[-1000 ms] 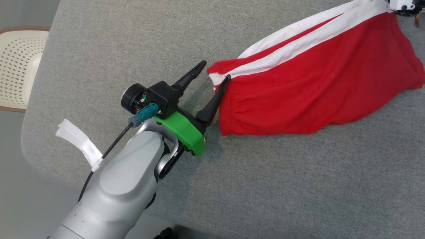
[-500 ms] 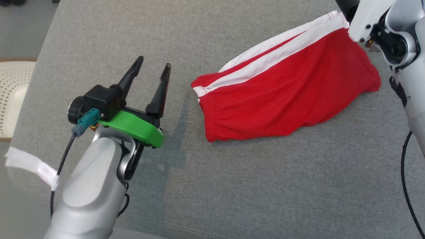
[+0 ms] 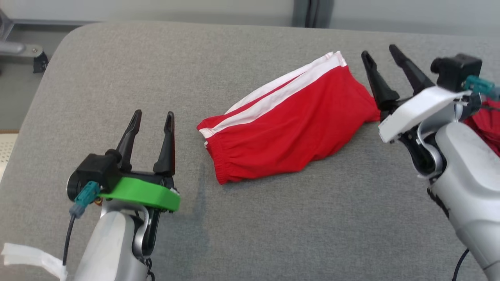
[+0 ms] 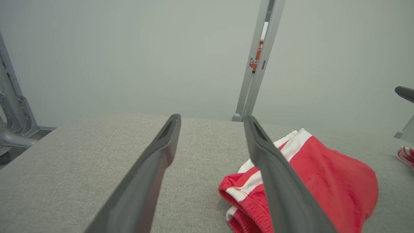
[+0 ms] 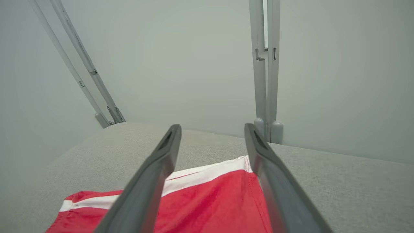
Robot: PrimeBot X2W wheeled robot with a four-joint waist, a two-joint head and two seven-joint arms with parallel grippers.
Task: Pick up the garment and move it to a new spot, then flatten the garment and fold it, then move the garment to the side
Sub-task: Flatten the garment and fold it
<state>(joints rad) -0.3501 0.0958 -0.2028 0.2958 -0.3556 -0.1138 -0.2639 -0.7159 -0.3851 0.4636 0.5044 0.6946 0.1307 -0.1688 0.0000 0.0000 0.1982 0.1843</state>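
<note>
The garment (image 3: 289, 125) is a pair of red shorts with white side stripes, lying folded on the grey padded table (image 3: 273, 218). It also shows at the lower right in the left wrist view (image 4: 323, 181) and along the bottom of the right wrist view (image 5: 210, 200). My left gripper (image 3: 152, 119) stands open, well left of the shorts' waistband and apart from it. My right gripper (image 3: 379, 52) is open just right of the shorts' far end, holding nothing.
A second red and white cloth (image 3: 486, 123) lies at the table's right edge behind my right arm, also seen in the left wrist view (image 4: 406, 155). Grey frame posts (image 4: 255, 61) stand beyond the far edge. A white tag (image 3: 27, 257) hangs off my left arm.
Both grippers have let go of the shorts and pulled back to each side. The head camera has tilted up, so the shorts now sit in the middle of the view.
</note>
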